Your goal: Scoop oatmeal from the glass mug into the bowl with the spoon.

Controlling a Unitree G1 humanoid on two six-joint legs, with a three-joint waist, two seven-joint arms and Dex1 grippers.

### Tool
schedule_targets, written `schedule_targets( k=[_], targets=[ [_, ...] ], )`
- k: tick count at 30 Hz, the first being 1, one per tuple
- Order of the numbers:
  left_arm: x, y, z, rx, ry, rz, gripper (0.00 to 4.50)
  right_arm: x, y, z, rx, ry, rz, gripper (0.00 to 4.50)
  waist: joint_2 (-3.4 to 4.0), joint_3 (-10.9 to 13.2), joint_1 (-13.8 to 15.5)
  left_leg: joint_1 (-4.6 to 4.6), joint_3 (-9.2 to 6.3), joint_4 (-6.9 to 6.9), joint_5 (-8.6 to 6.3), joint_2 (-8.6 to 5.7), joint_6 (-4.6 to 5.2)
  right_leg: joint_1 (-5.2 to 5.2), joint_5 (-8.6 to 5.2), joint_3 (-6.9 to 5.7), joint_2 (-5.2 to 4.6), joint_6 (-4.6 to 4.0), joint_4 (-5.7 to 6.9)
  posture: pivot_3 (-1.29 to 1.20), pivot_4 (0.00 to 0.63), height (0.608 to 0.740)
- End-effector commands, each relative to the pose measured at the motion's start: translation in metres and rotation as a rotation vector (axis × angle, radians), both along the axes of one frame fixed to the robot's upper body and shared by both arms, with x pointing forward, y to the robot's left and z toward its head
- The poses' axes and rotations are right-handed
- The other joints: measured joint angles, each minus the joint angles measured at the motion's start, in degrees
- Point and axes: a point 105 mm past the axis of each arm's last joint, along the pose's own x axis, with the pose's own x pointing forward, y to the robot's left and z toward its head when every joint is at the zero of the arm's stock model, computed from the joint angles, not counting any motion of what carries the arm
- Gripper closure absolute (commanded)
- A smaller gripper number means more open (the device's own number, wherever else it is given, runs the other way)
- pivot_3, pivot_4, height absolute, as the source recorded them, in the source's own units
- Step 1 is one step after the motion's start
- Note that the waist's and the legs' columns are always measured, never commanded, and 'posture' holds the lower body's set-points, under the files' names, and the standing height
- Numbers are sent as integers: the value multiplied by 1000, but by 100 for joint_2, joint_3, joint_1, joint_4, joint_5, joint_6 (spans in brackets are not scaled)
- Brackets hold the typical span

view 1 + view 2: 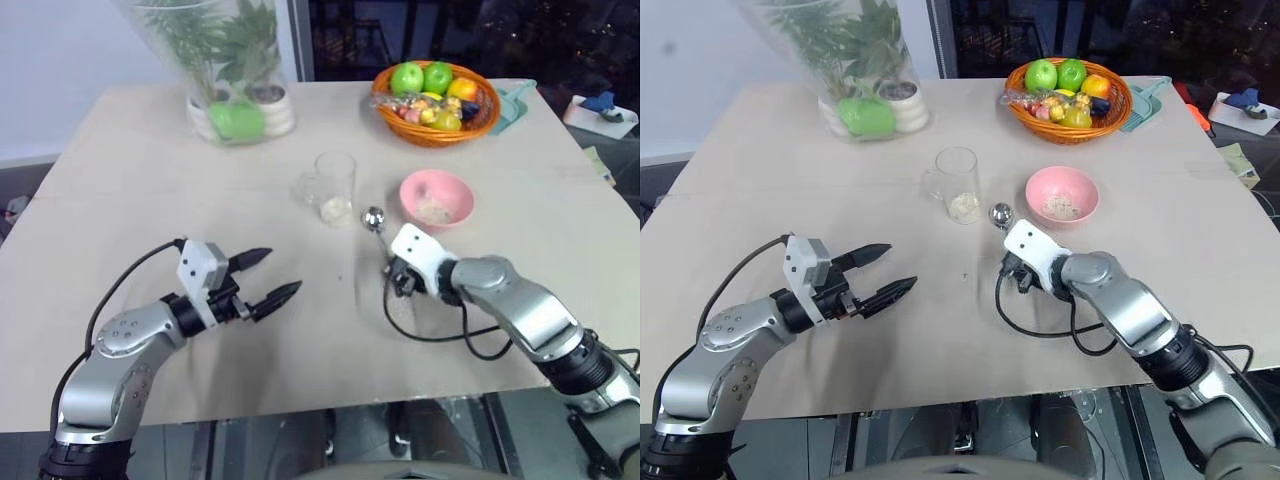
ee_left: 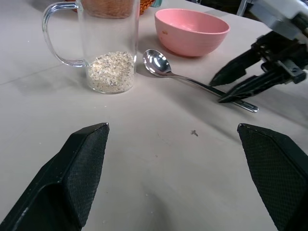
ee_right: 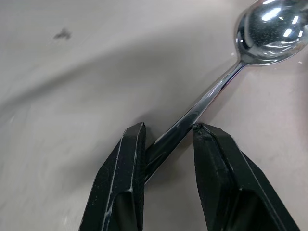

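The two head views look forward and down from above the near edge of the counter [image 1: 150, 160], taking in its whole top as far as the fruit basket [image 1: 436, 104] and the vase of plants [image 1: 225, 70]; they share the same scene, slightly offset sideways; the left wrist view sits low and close over the counter, looking level between its own fingers [image 2: 72, 178] towards the glass mug [image 2: 108, 45], the bowl [image 2: 191, 31] and the spoon [image 2: 192, 82]; the right wrist view is nearest, looking steeply down along its fingers [image 3: 120, 187] at the spoon; all views share the spoon.
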Motion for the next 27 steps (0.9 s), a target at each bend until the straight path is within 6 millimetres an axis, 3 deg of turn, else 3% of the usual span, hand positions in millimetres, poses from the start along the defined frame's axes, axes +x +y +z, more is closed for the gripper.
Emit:
schedule_targets(
  k=[1,7,12,16,21,24,27],
  targets=[
    [-2,0,11,7,-58,-5,0,-18,-12,-25,-53,115,45,2962,-2,-1,2,0,0,0,0,0,0,0,0,0,0,-1,0,0,150,740],
    [-1,1,10,6,-59,-12,0,-38,-5,-22,-16,143,195,2962,-6,-4,-11,1,-1,0,0,4,0,0,-2,-1,1,2,0,0,150,740],
    [-1,2,10,7,-59,-12,0,3,-4,-10,170,171,-109,2962,-21,-12,-68,6,7,0,0,17,-1,-2,8,2,13,-14,3,0,150,740],
    [0,1,10,8,-59,-13,0,24,8,-2,205,146,-189,2962,-19,-11,-60,13,8,1,2,21,-2,-1,14,2,14,-23,7,0,150,740],
    [1,2,11,12,-62,-10,0,33,27,-10,177,140,-185,2962,-16,-9,-54,9,9,1,3,21,-6,-3,15,2,13,-26,7,0,150,740],
    [0,3,11,15,-66,-5,0,25,39,-18,173,168,-100,2962,-16,-12,-83,10,16,0,3,20,-6,-3,16,6,12,-25,5,0,150,740],
    [-1,6,12,15,-68,5,0,-10,50,-16,201,250,134,2962,-13,-9,-75,13,15,0,4,21,-6,-3,15,5,14,-25,6,0,150,740]
  ],
)
